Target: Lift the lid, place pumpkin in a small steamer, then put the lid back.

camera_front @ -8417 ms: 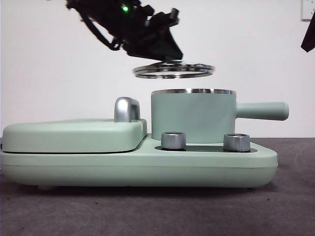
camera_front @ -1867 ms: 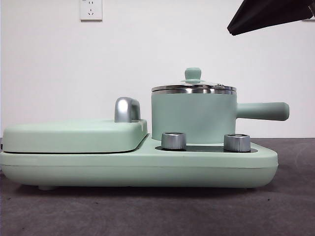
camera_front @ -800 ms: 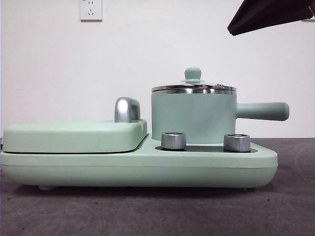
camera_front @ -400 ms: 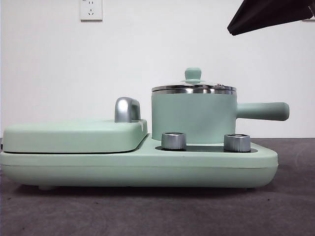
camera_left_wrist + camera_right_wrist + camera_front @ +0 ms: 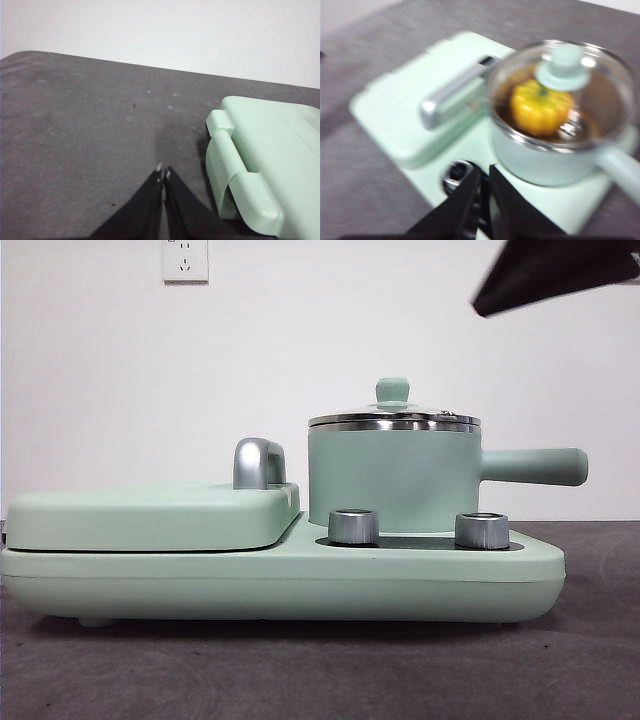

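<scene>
Your right gripper (image 5: pixel 482 175) hangs above the appliance, its black jaws drawn nearly together with only a thin gap and nothing between them. From its wrist camera you look down on the small steamer (image 5: pixel 560 155), though this picture is blurred. The pumpkin (image 5: pixel 542 107) sits inside the steamer, yellow-orange and ribbed, with a bit of green stem showing. The lid (image 5: pixel 565 67) rests on the steamer's steel rim, its mint-green knob above the pumpkin and the clear glass letting you see through.

In the front view, the small steamer (image 5: pixel 393 478) stands on the base (image 5: pixel 280 580) with the lid (image 5: pixel 393 418) seated level on it and the knob upright. The steamer's long handle (image 5: pixel 533 466) reaches sideways, away from the hinged cover (image 5: pixel 150 515). That cover lies flat just beside the steamer, and its silver handle (image 5: pixel 257 462) stands on the edge nearest the steamer. Two silver knobs (image 5: pixel 353 526) sit on the base in front of the steamer. A dark arm tip (image 5: pixel 555 275) shows high above the steamer's handle, well clear of the lid.

Your left gripper (image 5: pixel 163 174) is clenched, its jaw tips meeting and holding nothing. It hovers over the bare grey surface (image 5: pixel 90 140), next to the end of the appliance (image 5: pixel 265 160), apart from it and far from the steamer.
</scene>
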`<state>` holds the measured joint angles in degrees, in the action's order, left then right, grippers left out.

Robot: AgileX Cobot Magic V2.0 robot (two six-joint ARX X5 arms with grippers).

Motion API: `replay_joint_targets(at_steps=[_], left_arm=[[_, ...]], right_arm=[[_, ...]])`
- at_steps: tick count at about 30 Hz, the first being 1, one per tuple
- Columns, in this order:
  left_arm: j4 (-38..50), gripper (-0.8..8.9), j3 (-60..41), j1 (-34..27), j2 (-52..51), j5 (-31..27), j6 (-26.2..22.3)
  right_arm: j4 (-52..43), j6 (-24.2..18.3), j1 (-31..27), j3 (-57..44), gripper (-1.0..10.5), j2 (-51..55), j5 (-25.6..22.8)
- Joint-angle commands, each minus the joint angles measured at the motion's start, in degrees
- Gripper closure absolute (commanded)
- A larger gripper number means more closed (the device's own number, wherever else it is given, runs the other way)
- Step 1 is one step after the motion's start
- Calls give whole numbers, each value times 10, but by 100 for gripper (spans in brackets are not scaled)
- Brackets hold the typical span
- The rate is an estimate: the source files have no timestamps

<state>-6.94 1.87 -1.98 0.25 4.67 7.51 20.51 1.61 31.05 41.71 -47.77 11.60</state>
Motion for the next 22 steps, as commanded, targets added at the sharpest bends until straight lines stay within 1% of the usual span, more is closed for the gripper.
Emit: replay_joint_targets(at_steps=[1,4,14,18,22], left_arm=[[9,807,-12,0,-1,0,0],[9,807,-12,0,-1,0,0],[9,807,-12,0,-1,0,0],[9,807,-12,0,-1,0,0],[9,807,-12,0,-1,0,0]], right_arm=[[-5,-25,-12,-13,923,19,-44],[-12,-25,-47,-40,923,61,-46],[-31,-38,-197,-147,923,210,-46],[-79,-41,-238,-196,923,257,-46],[-116,-40,-264,-243,923,296,-45]])
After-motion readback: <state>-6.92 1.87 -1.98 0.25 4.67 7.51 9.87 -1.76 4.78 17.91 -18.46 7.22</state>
